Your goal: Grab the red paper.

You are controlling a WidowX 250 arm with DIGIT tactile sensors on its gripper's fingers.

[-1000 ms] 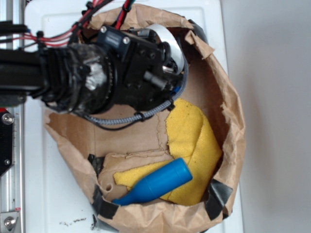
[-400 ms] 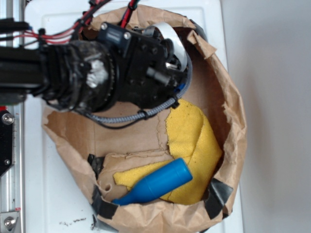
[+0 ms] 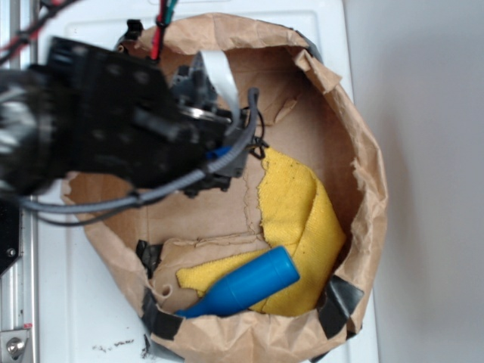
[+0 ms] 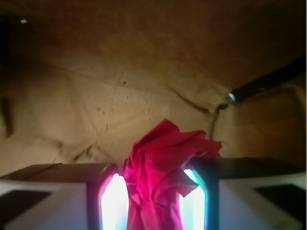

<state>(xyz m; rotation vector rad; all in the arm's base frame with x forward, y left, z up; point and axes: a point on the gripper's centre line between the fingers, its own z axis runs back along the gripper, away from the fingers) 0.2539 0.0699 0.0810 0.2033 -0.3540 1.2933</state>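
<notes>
The red paper [image 4: 165, 148], a crumpled bright red wad, is pinched between the two fingers of my gripper [image 4: 156, 184] in the wrist view, with its top sticking out past the fingertips [image 4: 112, 191]. The gripper is shut on it, above the brown floor of the bag. In the exterior view the black arm and gripper [image 3: 215, 162] hang over the upper left of the bag. There the wad is hidden under the gripper.
A torn brown paper bag [image 3: 367, 189] lies open on a white surface. Inside it a yellow cloth [image 3: 299, 204] lies at the right, and a blue plastic bottle [image 3: 246, 286] rests on the cloth near the front rim. Black tape patches the bag's lower edge.
The arm has shifted left and looks larger, so it has come up toward the camera. More of the bag's upper right floor now shows. Cloth and bottle have not moved.
</notes>
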